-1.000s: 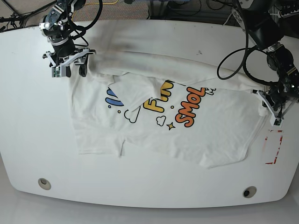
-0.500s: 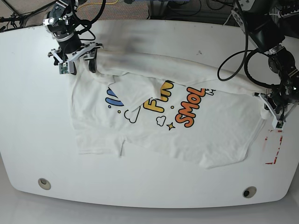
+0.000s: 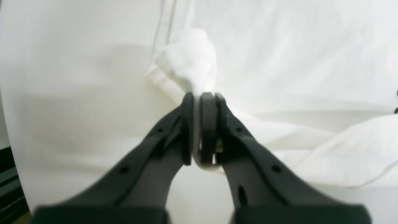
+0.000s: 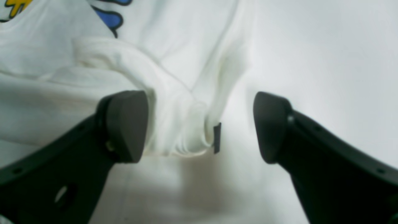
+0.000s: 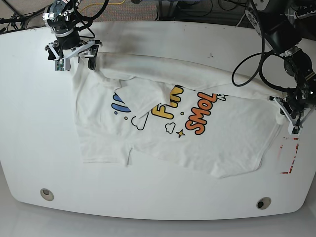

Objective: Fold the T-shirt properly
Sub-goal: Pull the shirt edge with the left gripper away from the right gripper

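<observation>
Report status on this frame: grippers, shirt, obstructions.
Left gripper shut on T-shirt edge. Right gripper open, straddling a bunched corner, not gripping. Shirt print-up, rumpled, partly folded. Nothing in the way.

The T-shirt (image 5: 197, 143) is white and lies spread across the middle of the frame in the base view, print side up, with blue, yellow and orange lettering (image 5: 170, 113) near its centre. Its upper edge is folded over into a long band running from the upper left toward the right. The lower hem is uneven, with a small fold at the lower left. In the right wrist view a bunched corner (image 4: 186, 133) carries a small black tag (image 4: 217, 137).
</observation>
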### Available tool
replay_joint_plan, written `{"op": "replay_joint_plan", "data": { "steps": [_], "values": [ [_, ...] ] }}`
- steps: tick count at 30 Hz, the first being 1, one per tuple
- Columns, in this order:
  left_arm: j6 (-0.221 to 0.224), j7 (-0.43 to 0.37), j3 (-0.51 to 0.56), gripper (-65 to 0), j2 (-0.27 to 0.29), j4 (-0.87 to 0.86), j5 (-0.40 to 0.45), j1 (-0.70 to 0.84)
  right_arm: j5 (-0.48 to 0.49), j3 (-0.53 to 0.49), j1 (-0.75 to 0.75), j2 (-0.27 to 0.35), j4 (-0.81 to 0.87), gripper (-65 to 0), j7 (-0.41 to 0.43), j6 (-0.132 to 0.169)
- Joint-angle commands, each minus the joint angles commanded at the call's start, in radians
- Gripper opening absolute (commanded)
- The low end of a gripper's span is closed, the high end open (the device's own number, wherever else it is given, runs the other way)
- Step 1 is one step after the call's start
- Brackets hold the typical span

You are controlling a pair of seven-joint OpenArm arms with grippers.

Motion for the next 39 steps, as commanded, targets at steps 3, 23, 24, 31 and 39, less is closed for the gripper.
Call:
{"op": "replay_joint_plan", "data": {
  "steps": [3,23,24,31,39],
  "values": [
    [0.000,0.000,0.000,-63.5,0.000,0.000,0.000,0.000,0.000,0.000,0.000,0.000,-0.038,-14.7,0.000,0.000],
    [0.000,-0.003,0.026,-63.3,-0.002,-0.003,0.003,-0.009,-0.002,-0.002,0.000,0.000,-0.146,-51.7,0.003,0.000],
    [0.005,-0.003,0.032,-63.3,-0.002,-0.003,0.003,-0.009,-0.002,-0.002,0.000,0.000,-0.146,-51.8,0.003,0.000],
    [0.096,-0.003,0.074,-63.3,-0.028,-0.034,0.002,-0.021,-0.002,0.000,0.000,0.001,-0.146,-51.8,0.003,0.000],
    [0.148,-0.005,0.074,-63.3,-0.081,-0.187,0.002,-0.104,-0.005,0.003,-0.003,0.001,-0.144,-51.8,0.003,0.000]
  ]
}}
